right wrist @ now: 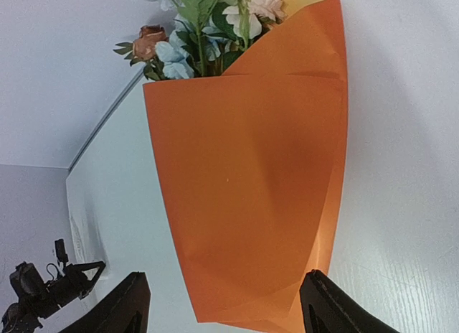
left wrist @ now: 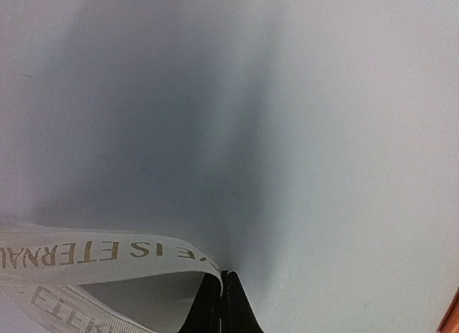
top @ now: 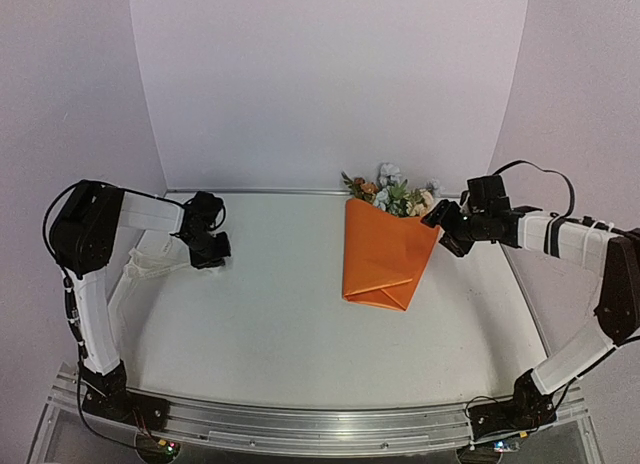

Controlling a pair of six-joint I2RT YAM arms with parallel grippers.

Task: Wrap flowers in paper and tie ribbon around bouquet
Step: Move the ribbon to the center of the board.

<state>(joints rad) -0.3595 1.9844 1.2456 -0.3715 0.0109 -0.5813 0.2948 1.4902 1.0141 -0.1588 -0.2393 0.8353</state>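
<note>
right wrist: bouquet [right wrist: 247, 197] lies just before the spread right hand [right wrist: 224, 293]; left hand [left wrist: 222, 304] clenches ribbon [left wrist: 93, 252].

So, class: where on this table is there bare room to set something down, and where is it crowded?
Widest free patch: bare table between the left hand and the paper. Also free: the near strip between the paper's folded tip and the arm bases. Crowded: the far right, where the open right hand sits beside the flowers.
</note>
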